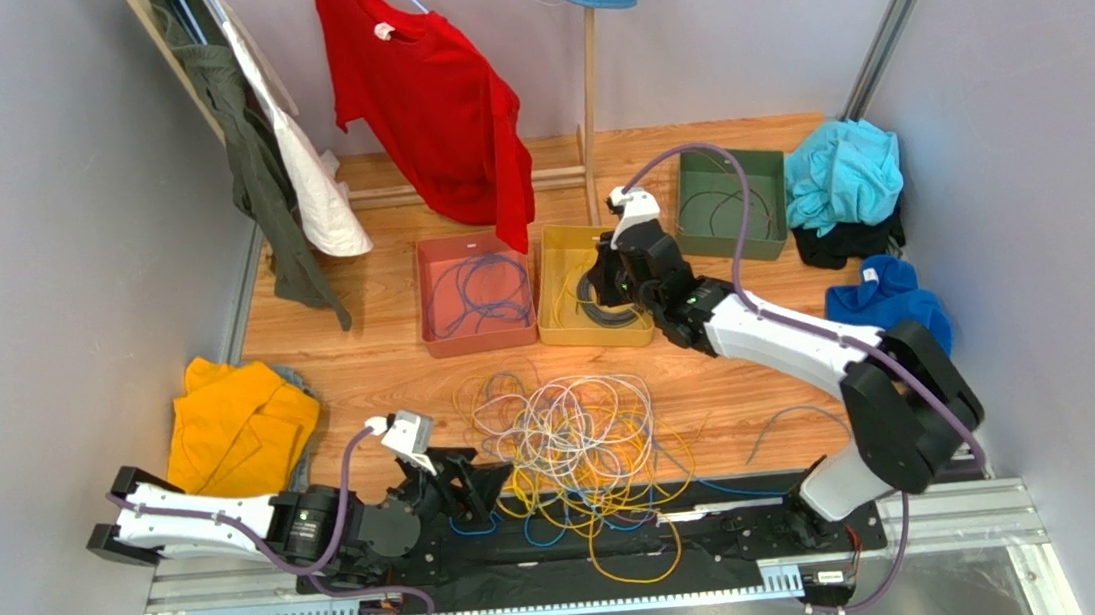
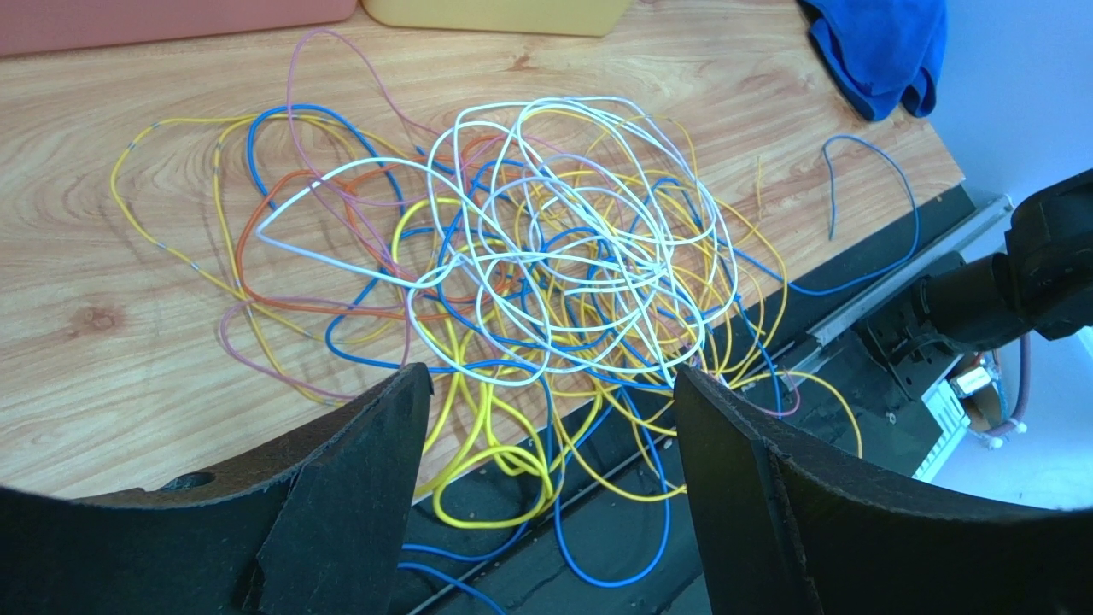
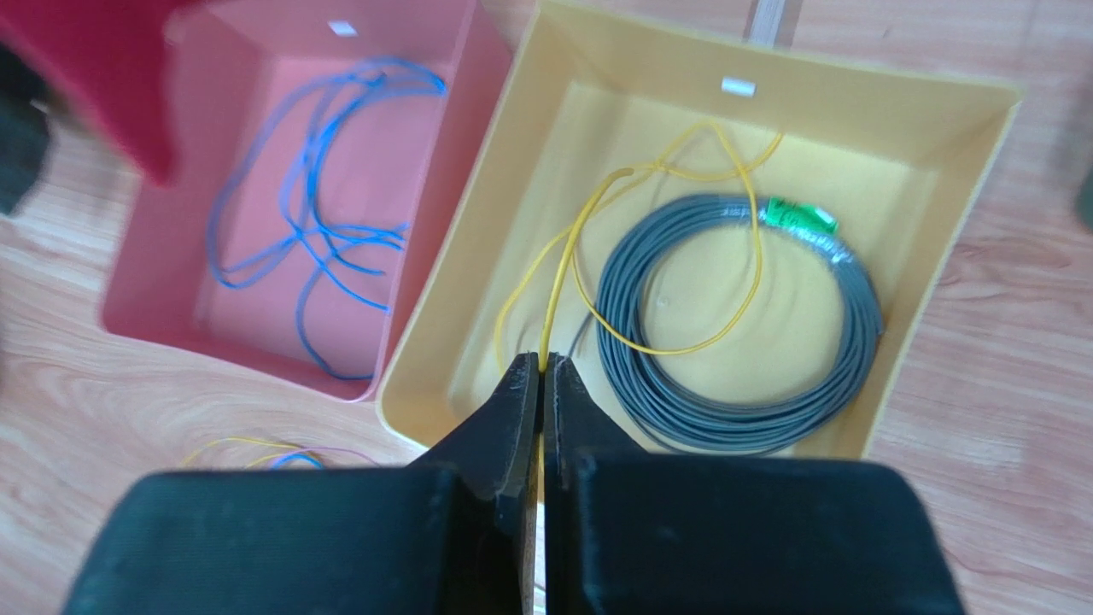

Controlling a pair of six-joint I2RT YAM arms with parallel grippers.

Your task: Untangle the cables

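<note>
**Cable tangle and sorting bins.** The cables [image 1: 575, 448] [image 2: 552, 256] (yellow, white, blue, purple and orange strands, too interlaced to be counted) are heaped directly ahead of the left gripper [image 1: 477, 485] [image 2: 549, 385]. Its fingers are spread wide with nothing between them. The nearest yellow and blue loops are draped beneath and past its fingertips, over the table edge onto the black strip [image 2: 840, 263].

The right gripper [image 1: 602, 295] [image 3: 542, 369] is closed, with a single yellow cable [image 3: 561, 288] pinched at its tips above the yellow bin [image 3: 943, 192]. One grey coil [image 3: 738, 385] is lodged in that bin below the gripper. To the gripper's left, a pink bin [image 3: 148, 269] is occupied by one blue cable [image 3: 314, 244]. A green bin [image 1: 771, 211] is set to its right, so three bins are counted.

Bare wood lies between the tangle and the bins. An orange cloth [image 1: 236, 428] is bunched to the left gripper's left, and a blue cloth [image 1: 893, 302] lies beside the right arm.
</note>
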